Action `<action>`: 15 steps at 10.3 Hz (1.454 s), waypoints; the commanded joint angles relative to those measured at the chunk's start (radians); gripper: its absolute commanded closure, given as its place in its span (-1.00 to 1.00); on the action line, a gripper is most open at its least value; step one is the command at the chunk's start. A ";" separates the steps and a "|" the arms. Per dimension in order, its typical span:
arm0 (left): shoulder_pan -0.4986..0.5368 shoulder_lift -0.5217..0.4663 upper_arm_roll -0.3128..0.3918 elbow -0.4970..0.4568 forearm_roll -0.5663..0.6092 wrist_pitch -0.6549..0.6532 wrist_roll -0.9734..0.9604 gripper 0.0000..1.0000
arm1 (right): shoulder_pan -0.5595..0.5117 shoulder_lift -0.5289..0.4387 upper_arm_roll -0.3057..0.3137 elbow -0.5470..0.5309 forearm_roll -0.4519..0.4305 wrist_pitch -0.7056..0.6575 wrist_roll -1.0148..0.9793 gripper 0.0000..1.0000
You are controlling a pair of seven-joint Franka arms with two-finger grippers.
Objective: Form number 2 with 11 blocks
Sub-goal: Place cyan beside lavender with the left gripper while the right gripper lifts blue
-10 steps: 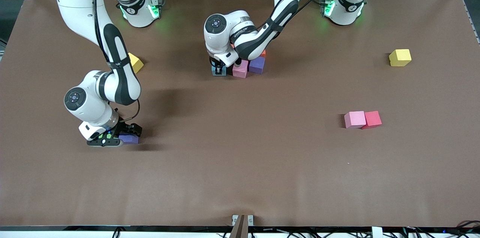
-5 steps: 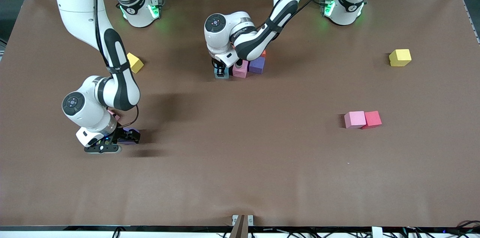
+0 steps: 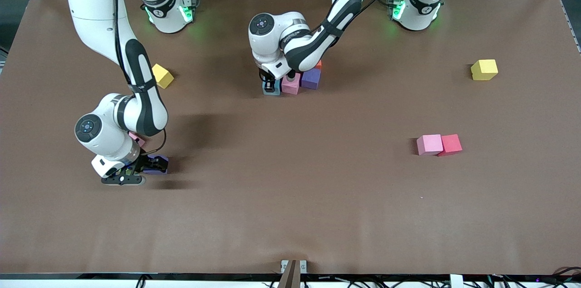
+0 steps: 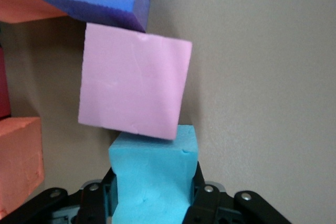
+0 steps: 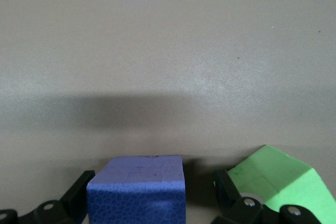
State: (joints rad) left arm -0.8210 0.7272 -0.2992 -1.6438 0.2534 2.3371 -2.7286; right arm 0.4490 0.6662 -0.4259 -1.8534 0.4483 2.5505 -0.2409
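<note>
Left pincer clamps the light blue block; purple block sits between right pincer's spread fingers.

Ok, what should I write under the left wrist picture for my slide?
Left gripper shut on a light blue cube, its corner meeting a pink cube in the cluster.

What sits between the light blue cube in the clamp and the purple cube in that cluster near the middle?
A pink cube lies between the light blue cube and the purple cube, touching the blue one's corner. Front view and left wrist view both show it.
</note>
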 commanded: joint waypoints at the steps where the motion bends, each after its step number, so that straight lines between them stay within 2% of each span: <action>1: 0.005 -0.037 0.006 -0.076 0.046 0.011 -0.085 1.00 | -0.013 0.003 0.010 -0.003 0.015 -0.007 -0.014 -1.00; 8: 0.017 -0.045 0.006 -0.083 0.047 0.010 -0.074 1.00 | -0.013 0.000 0.010 -0.004 0.017 -0.036 -0.015 -1.00; 9: 0.019 -0.051 0.006 -0.090 0.047 0.010 -0.072 1.00 | -0.012 0.000 0.010 -0.003 0.015 -0.036 -0.017 -0.69; 10: 0.026 -0.054 0.006 -0.099 0.047 0.010 -0.071 1.00 | -0.010 -0.002 0.010 -0.003 0.015 -0.044 -0.017 -0.04; 11: 0.028 -0.057 0.006 -0.100 0.047 0.010 -0.068 1.00 | -0.007 -0.010 0.010 0.006 0.015 -0.083 -0.015 0.50; 12: 0.029 -0.058 0.006 -0.108 0.047 0.008 -0.060 1.00 | 0.000 -0.019 0.010 0.026 0.017 -0.123 -0.009 0.72; 15: 0.040 -0.077 0.003 -0.123 0.047 0.008 -0.056 1.00 | 0.042 -0.062 0.012 0.046 0.017 -0.196 0.061 0.76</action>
State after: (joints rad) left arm -0.7896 0.6784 -0.2960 -1.7202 0.2554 2.3378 -2.7252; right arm 0.4680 0.6438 -0.4182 -1.7987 0.4537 2.3781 -0.2201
